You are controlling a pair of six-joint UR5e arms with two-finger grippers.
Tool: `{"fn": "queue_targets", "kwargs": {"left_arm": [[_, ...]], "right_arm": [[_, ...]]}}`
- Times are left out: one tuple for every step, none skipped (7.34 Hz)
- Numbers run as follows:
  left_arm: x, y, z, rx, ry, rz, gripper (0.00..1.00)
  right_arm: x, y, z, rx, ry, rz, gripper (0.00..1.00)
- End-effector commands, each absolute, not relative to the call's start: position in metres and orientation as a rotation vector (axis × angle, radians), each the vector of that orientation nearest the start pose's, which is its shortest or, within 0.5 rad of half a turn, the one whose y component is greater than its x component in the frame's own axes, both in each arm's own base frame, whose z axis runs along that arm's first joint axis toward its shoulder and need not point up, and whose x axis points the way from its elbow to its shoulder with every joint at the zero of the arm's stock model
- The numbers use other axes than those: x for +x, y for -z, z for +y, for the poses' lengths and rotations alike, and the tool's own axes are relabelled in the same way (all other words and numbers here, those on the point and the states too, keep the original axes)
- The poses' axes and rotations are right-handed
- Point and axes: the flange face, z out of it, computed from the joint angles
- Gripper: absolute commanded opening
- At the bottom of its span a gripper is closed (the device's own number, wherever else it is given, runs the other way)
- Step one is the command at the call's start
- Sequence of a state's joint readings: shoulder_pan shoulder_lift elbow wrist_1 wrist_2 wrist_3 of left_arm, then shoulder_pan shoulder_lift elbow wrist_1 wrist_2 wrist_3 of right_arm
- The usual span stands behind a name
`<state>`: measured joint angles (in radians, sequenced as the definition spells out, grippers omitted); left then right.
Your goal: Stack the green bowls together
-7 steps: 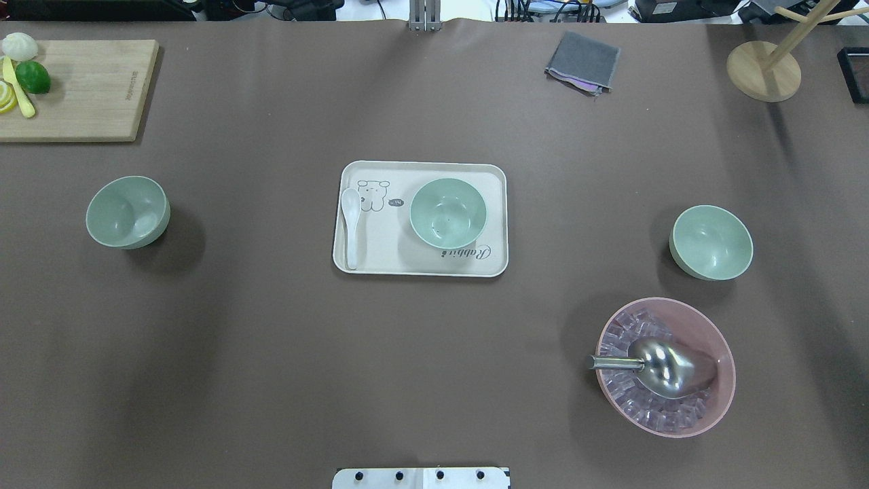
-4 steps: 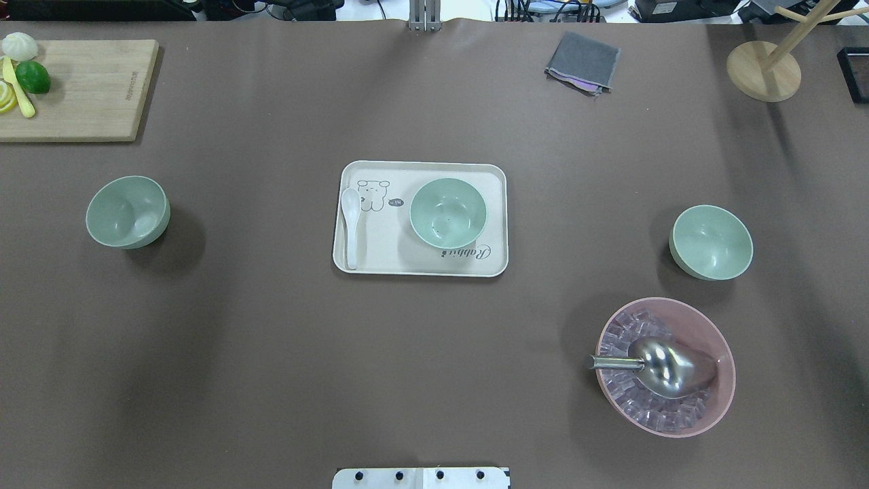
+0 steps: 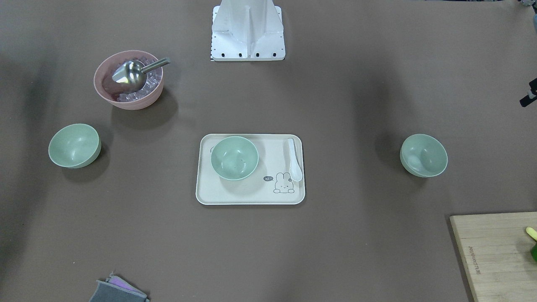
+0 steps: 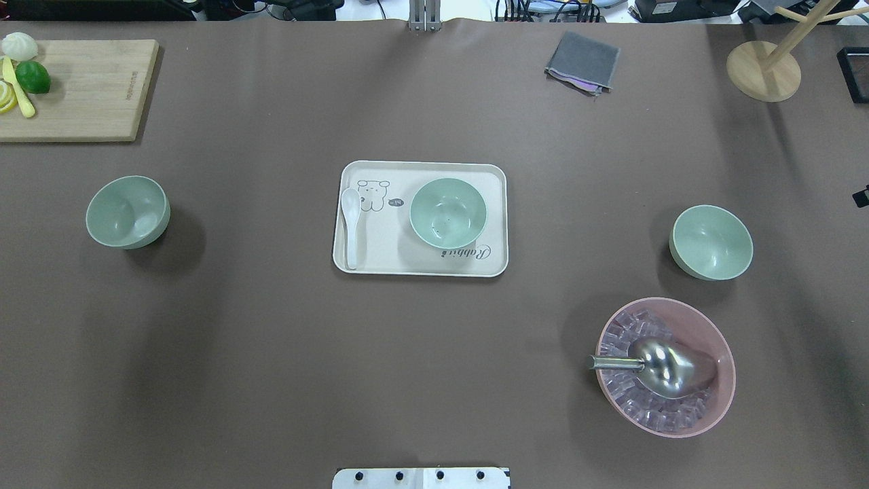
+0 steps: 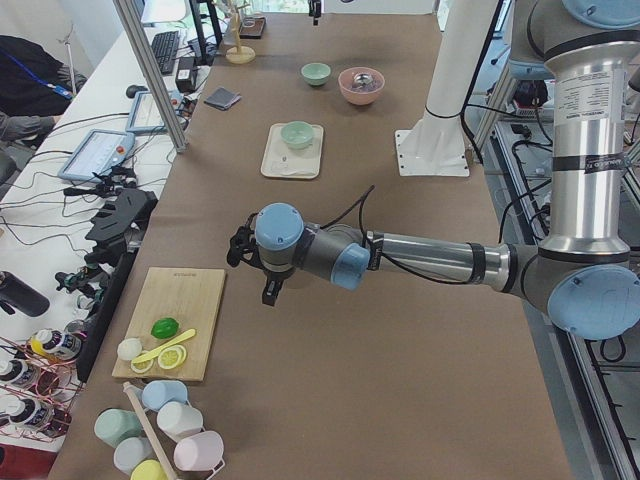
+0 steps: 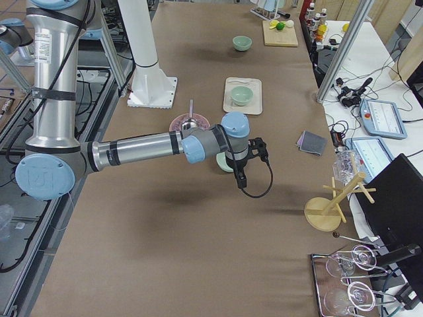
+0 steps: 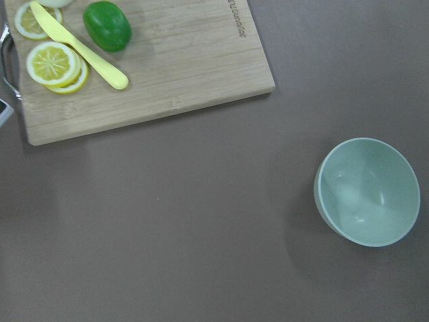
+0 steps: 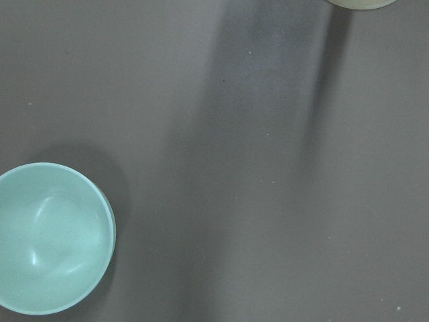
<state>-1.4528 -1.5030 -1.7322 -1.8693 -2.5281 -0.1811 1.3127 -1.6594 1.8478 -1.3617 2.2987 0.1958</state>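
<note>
Three green bowls, none stacked, all upright and well apart in a rough row across the table. The left green bowl sat alone on the brown cover on my left side, nearer the cutting board, which carried a lime, lemon slices and a yellow knife. The middle green bowl, with faint dark specks inside, stood on the cream tray, in its right half, with a white spoon lying along the tray's left edge, apart from the bowl. The right green bowl sat on the bare cover on my right side, just beyond the pink bowl, not touching it. The pink bowl held clear cubes and a metal scoop. My left gripper hung above the table at the cutting board end, holding nothing I could see. Only the side camera caught it, with its jaws wide apart. My right gripper hung over the right green bowl area. It too was seen from the side only, and it was open. A grey cloth and a wooden stand lay at the far edge.
</note>
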Motion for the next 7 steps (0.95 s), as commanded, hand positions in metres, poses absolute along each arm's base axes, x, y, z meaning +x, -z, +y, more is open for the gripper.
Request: {"fn": "queue_targets", "kwargs": {"left_arm": [[0.057, -0.553, -0.491, 0.133, -0.029, 0.944, 0.99], [0.091, -0.547, -0.496, 0.08, 0.022, 0.92, 0.98], [0.114, -0.541, -0.499, 0.059, 0.046, 0.898, 0.98], [0.135, -0.541, -0.501, 0.069, 0.051, 0.845, 0.97], [0.151, -0.544, -0.506, 0.077, 0.036, 0.812, 0.97], [0.162, -0.546, -0.518, 0.072, 0.026, 0.809, 0.97], [0.184, -0.543, -0.529, 0.067, 0.0, 0.814, 0.97]], "right_arm": [[-0.077, -0.537, -0.47, 0.149, 0.12, -0.799, 1.0], [-0.087, -0.533, -0.472, 0.129, 0.084, -0.801, 0.99], [-0.099, -0.535, -0.472, 0.123, 0.072, -0.767, 0.99], [-0.109, -0.536, -0.472, 0.121, 0.075, -0.745, 0.99], [-0.11, -0.534, -0.472, 0.123, 0.074, -0.747, 0.99], [-0.111, -0.533, -0.472, 0.132, 0.078, -0.752, 1.0], [-0.111, -0.532, -0.472, 0.137, 0.081, -0.754, 1.0]]}}
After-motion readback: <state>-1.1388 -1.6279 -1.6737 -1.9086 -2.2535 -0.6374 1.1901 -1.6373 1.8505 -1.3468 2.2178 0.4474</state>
